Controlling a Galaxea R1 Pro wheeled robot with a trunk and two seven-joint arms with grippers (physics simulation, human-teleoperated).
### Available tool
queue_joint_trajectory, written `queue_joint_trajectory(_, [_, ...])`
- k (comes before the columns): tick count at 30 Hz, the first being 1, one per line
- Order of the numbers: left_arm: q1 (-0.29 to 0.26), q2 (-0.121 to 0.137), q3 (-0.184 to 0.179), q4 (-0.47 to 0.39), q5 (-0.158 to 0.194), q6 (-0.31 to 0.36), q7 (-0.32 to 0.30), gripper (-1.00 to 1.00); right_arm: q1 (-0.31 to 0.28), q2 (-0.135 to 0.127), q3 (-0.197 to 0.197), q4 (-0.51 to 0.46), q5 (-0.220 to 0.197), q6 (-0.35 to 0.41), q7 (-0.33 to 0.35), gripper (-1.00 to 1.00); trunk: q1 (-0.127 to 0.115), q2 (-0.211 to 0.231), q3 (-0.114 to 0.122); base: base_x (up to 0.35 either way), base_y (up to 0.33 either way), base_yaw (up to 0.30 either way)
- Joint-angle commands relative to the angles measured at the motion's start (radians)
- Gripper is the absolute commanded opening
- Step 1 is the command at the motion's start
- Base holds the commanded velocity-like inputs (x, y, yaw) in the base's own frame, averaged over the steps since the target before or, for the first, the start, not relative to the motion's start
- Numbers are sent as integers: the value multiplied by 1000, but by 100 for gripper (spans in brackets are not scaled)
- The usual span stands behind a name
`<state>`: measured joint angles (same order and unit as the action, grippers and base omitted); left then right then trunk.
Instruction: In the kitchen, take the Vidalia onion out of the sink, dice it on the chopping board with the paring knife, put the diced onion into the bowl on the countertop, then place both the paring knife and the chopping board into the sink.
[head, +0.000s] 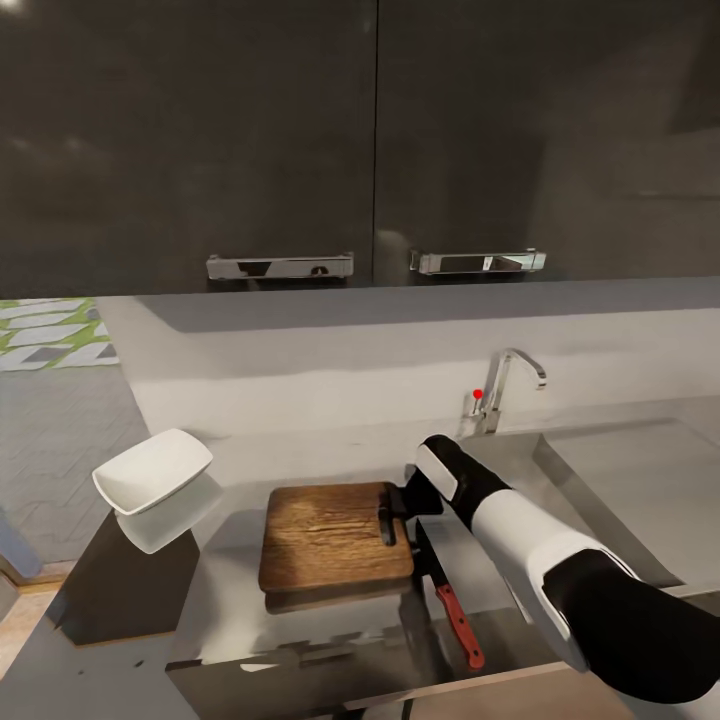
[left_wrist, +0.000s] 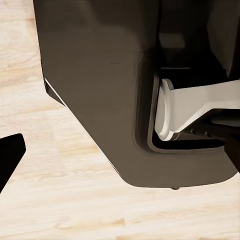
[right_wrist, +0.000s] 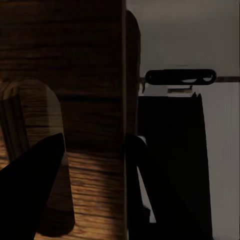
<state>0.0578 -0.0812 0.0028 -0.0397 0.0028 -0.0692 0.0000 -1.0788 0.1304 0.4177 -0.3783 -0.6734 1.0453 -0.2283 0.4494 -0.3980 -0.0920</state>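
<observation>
The chopping board (head: 336, 538) is at the countertop (head: 230, 610), just left of the sink (head: 640, 490), with its slot-shaped handle hole at the short edge on the right. The right gripper (head: 397, 512) is at exactly this edge: in the right wrist view one dark finger (right_wrist: 30, 190) is at the slot, and the other finger is on the far side of the board's edge, so the jaws stand around the edge. If they already press on the wood, or if the board is lifted at all, I cannot tell.

The board is dark brown with a lighter, worn grain in the middle and rounded corners.

The paring knife (head: 450, 598) lies just beside the board on the right, under the right arm, with its red handle toward the front edge of the countertop and the dark blade pointing to the gripper. The white bowl (head: 152, 470) is well apart on the left and looks tilted. Behind the sink stands the chrome tap (head: 500, 385) with a red tip on its lever.

The left wrist view shows light wood floor (left_wrist: 45, 200) and a dark rounded body; the state of the left gripper cannot be judged.
</observation>
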Motion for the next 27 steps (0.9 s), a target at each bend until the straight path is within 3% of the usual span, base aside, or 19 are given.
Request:
queue_joint_trajectory(1, [0,0,0,-2,0,-1,0,100,-1,2,6,2,-11,2,-8,-100,1,-2,-2,0,0,0])
queue_joint_trajectory(11, [0,0,0,-2,0,-1,0,100,-1,8,8,16,-11,2,-8,-100,1,-2,-2,0,0,0])
queue_joint_trajectory(17, [0,0,0,-2,0,-1,0,100,-1,8,39,17,-11,2,-8,-100,1,-2,-2,0,0,0])
queue_joint_trajectory(27, [0,0,0,-2,0,-1,0,100,-1,10,45,39,-11,2,-8,-100,1,-2,-2,0,0,0])
